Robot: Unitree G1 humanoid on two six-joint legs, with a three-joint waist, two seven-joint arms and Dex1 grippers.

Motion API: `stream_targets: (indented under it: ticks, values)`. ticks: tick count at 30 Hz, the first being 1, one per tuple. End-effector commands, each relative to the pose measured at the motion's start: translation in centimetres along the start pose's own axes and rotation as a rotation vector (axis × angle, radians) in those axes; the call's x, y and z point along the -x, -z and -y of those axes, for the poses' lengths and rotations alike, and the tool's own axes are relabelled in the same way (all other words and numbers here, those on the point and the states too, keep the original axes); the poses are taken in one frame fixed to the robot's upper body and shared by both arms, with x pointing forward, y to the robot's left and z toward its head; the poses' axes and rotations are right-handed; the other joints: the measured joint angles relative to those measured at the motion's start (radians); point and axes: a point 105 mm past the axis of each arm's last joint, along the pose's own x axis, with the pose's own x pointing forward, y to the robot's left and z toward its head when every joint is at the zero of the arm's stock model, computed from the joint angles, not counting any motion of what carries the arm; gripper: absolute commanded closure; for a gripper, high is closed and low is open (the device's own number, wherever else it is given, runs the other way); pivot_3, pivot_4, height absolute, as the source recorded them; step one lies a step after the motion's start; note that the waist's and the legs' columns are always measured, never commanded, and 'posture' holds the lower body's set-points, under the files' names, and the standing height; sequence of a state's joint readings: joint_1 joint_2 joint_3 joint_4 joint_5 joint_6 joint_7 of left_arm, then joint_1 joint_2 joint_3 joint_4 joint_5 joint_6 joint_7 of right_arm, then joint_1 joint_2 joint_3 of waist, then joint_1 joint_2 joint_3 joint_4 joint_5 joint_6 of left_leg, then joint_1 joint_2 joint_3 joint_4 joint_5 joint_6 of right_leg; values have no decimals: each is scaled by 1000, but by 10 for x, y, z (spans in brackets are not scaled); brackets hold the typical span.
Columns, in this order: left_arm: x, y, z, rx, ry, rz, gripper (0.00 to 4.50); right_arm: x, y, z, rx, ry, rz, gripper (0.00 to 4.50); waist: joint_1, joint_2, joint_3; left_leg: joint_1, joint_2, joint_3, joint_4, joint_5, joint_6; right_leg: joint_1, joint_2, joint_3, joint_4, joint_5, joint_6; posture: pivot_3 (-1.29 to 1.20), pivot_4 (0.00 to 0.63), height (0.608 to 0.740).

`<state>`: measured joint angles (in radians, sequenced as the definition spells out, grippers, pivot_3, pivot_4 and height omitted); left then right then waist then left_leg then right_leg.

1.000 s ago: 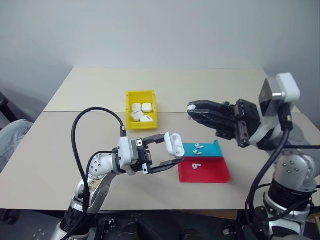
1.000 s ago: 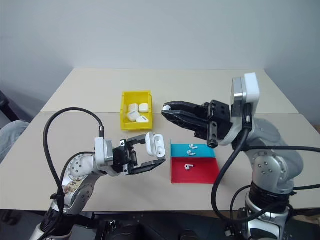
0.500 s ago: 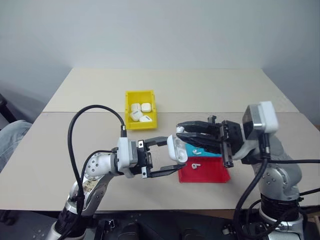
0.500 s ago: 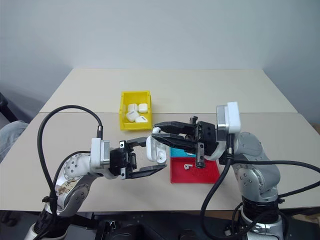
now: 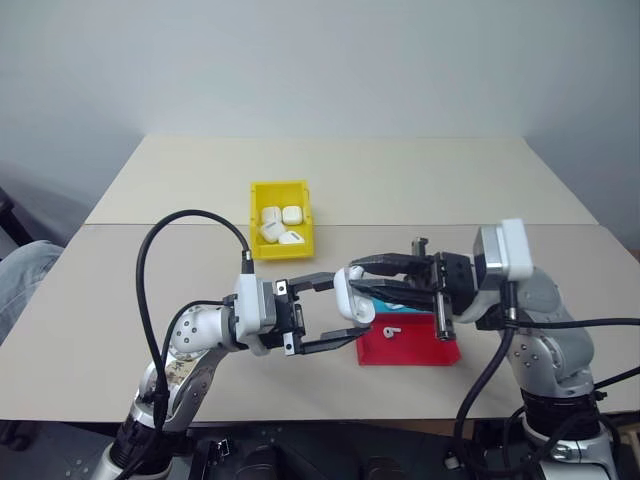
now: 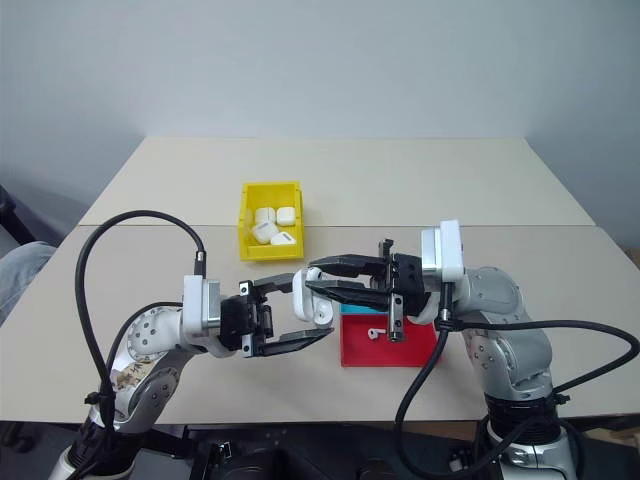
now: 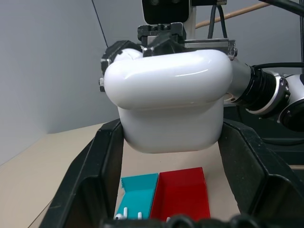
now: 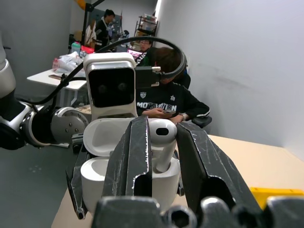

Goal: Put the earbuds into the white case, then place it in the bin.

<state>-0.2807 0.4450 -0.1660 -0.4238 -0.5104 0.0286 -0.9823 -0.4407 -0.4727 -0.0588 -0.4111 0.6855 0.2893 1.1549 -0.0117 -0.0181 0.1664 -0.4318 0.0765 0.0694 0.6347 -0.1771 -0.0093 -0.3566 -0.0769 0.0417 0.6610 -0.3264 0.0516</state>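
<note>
- White case (image 5: 354, 296) sitting up in mid-air over the beige worktop (image 5: 400, 175) in the left eye view, lid flipped open, clamped between the two black fingers of the left hand (image 5: 345, 312).
- Right hand (image 5: 362, 278) reaching in from the other side, fingertips right at the open case, pinched on a tiny white earbud; too small to make out from this angle.
- Yellow bin (image 5: 281, 219) further back on the worktop, well apart from both hands, a few white cases already lying inside.
- Red tray (image 5: 425, 347) just below and beside the hands with one loose earbud (image 5: 390, 327) lying in it; blue tray mostly hidden behind the right hand.
- Right eye view: same layout, left hand (image 6: 314, 309) gripping the case (image 6: 312, 296), right hand (image 6: 322, 281) meeting it from the right, bin (image 6: 248, 224) behind, red tray (image 6: 410, 350) in front.
- Left wrist view: glossy case (image 7: 168, 99) wedged tight between the two black fingers (image 7: 97, 180), rounded lid up top. Blue tray (image 7: 137, 194) and red tray (image 7: 183, 194) side by side on the worktop underneath, a couple of white earbud stems showing in the blue one.
- Right wrist view: black fingers (image 8: 133, 161) closed on an earbud (image 8: 163, 142), stem pointing down into the open case (image 8: 97, 183), lid (image 8: 107, 135) standing up behind. Person in a dark shirt (image 8: 166, 97) seated in the background.
</note>
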Motion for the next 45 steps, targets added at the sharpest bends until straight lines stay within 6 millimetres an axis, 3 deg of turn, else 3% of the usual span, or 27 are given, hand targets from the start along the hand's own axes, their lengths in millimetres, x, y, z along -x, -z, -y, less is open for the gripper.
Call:
stream_targets:
  ticks: [1,6,15,18,25,31,34,45]
  values:
    - [-2,-12,2,-47,12,41,1760,2,-3,-2,44,-3,-3,3535,0,0,0,0,0,0,0,0,0,0,0,0,0,0,0,0,150,740]
    - [-2,-10,0,-47,8,37,1760,3,1,-5,106,-12,-23,1988,0,0,0,0,0,0,0,0,0,0,0,0,0,0,0,0,150,740]
    - [3,4,-3,-73,-26,-60,1760,15,-2,-4,126,-60,-103,1988,1,0,0,0,0,0,0,0,0,0,0,0,0,0,0,0,150,740]
    - [18,22,-6,-103,-43,-159,1760,31,1,15,109,-45,-279,1988,-1,0,0,0,0,0,0,0,0,0,0,0,0,0,0,0,150,740]
    - [37,43,3,-129,-67,-260,1760,66,46,70,119,-22,-861,1988,-4,0,0,1,0,2,-2,0,0,-2,0,2,-1,0,-1,0,150,740]
    - [39,50,12,-132,-80,-282,1760,73,83,92,162,-130,-1145,1988,0,0,0,-5,0,5,-4,0,0,-11,-1,4,0,0,-1,0,150,740]
    - [39,49,13,-134,-98,-284,1760,74,94,92,169,-219,-1207,1988,-1,0,0,-8,1,6,-3,0,0,-14,0,4,1,0,-1,0,150,740]
    - [42,50,13,-149,-130,-298,1760,78,118,102,142,-288,-1309,1988,0,0,0,-8,1,8,-3,0,0,-14,-1,4,2,0,-1,0,150,740]
